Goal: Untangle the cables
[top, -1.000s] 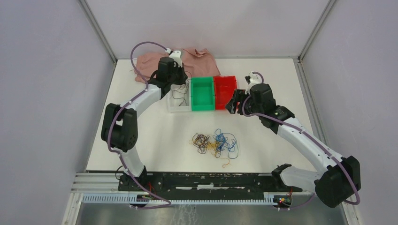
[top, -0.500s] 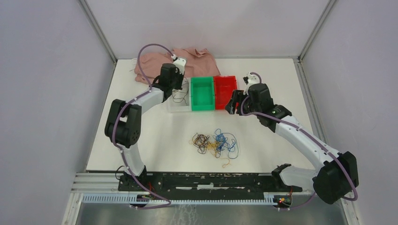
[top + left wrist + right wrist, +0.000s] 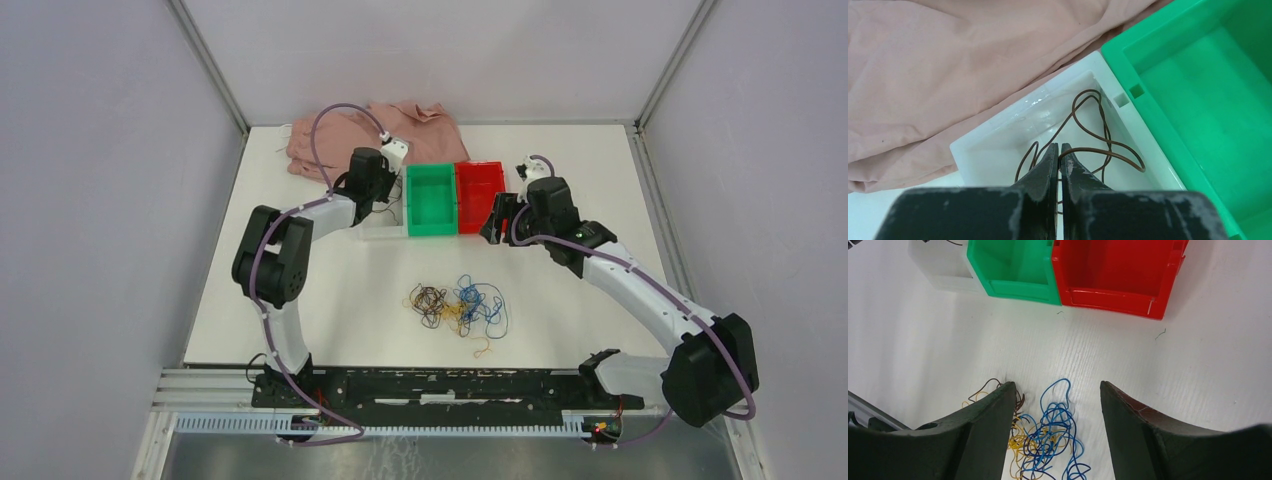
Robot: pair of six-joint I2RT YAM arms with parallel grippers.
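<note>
The left pincer (image 3: 1058, 150) is over the white box (image 3: 998, 134). Its two fingers are pressed together, and they pinch a thin brown wire (image 3: 1087, 91). The wire's loops hang down inside the white box.

Seen from above, the white box sits at nine o'clock from the green box (image 3: 432, 200). The red box (image 3: 480, 190) sits at three o'clock from the green one. All three boxes touch in a row. A pink cloth (image 3: 330, 130) lies at eleven o'clock from the white box, and its edge is right beside the box.

The right pincer (image 3: 1058, 385) is spread wide and holds nothing. It hangs in the air near the red box, at about five o'clock from it.

The pile of wires (image 3: 458, 305) lies on the white table (image 3: 330, 300), at six o'clock from the green box and well apart from it. The blue wires (image 3: 1055, 422) are tangled with the yellow wires (image 3: 1018, 442). Dark brown ones are at the nine o'clock side of the pile.
</note>
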